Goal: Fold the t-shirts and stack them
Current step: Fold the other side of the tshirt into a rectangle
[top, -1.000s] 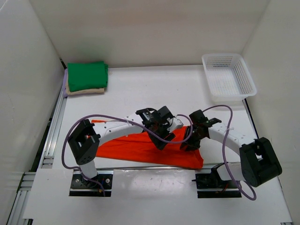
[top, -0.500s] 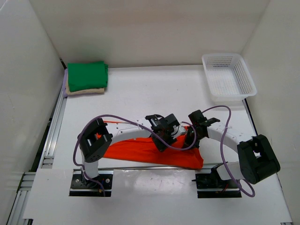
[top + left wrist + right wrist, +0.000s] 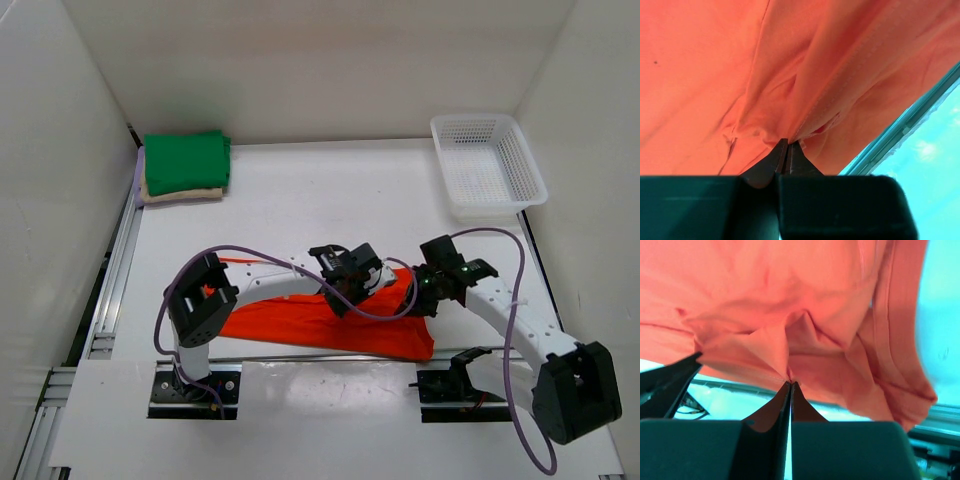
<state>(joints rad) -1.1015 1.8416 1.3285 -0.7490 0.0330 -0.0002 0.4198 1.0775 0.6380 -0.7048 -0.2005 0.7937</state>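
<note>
Orange-red t-shirt (image 3: pixel 300 322) lies rumpled along the near edge of the bench (image 3: pixel 320 200), between the two arm bases. Its right part is drawn up off the surface toward the arms.

Left end effector (image 3: pixel 788 146): fingers together, clamped on a gathered fold of the orange-red t-shirt. Creases fan out from the tips in the left wrist view.

Right end effector (image 3: pixel 790 386): fingers together, pinching a puckered fold of the same shirt. A hemmed edge hangs at the right of its wrist view.

From above, both sit near each other over the shirt's right half.

Far left corner: green t-shirt (image 3: pixel 186 160), folded, on top of a folded tan t-shirt (image 3: pixel 180 193).

Far right corner: white lattice basket (image 3: pixel 488 165).
</note>
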